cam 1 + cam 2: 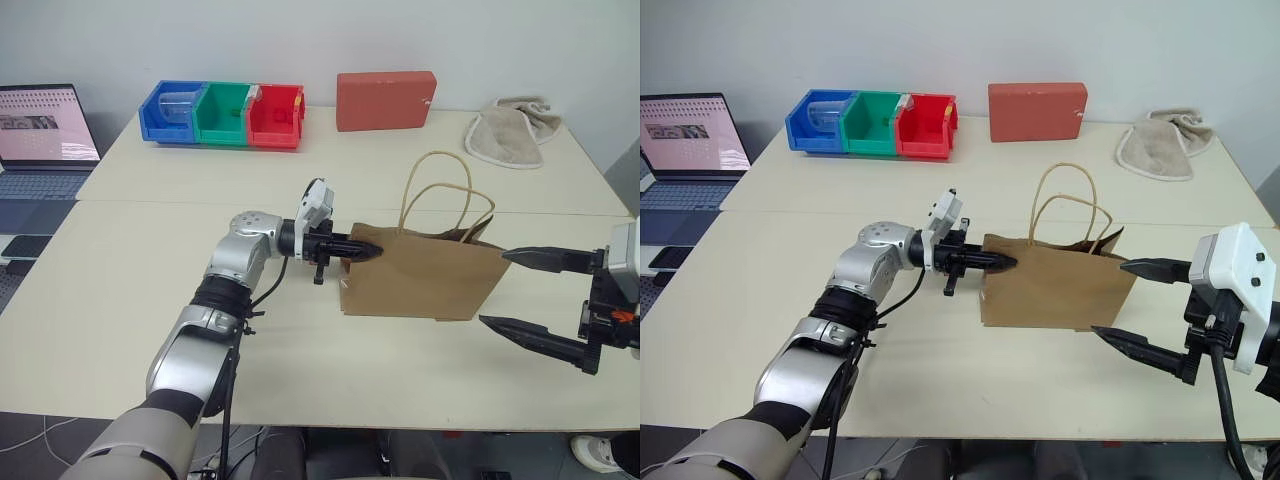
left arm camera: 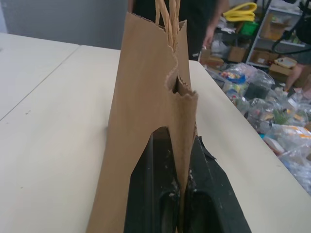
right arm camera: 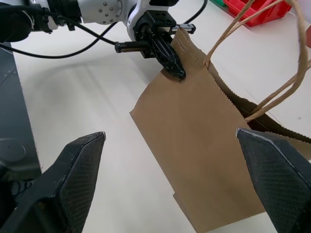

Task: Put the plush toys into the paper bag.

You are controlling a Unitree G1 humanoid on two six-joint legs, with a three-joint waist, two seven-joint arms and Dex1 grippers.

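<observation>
The left gripper (image 1: 368, 251) is pinching the top left edge of the brown paper bag (image 1: 425, 284), with its two black fingers squeezed tight on the paper. The bag is standing in the middle of the near table (image 1: 120, 300), and its two loop handles (image 1: 440, 195) are sticking up. The right gripper (image 1: 520, 292) is hanging just to the right of the bag with its fingers spread wide — it is holding nothing.

I can't spot the plush toys anywhere on the table. Maybe they are already down inside the bag, but I can't see in to check.

Far back on the table are blue, green and red bins (image 1: 222, 113), a red block (image 1: 386, 100) and a beige towel (image 1: 512, 132). A laptop (image 1: 42, 135) is sitting off to the left.

It looks like the step now is holding the bag steady. To do it well, the left gripper should be keeping a gentle, firm pinch and not tugging sideways — thin paper tears and the bag could tip. The right gripper should be staying clear of the handles.
</observation>
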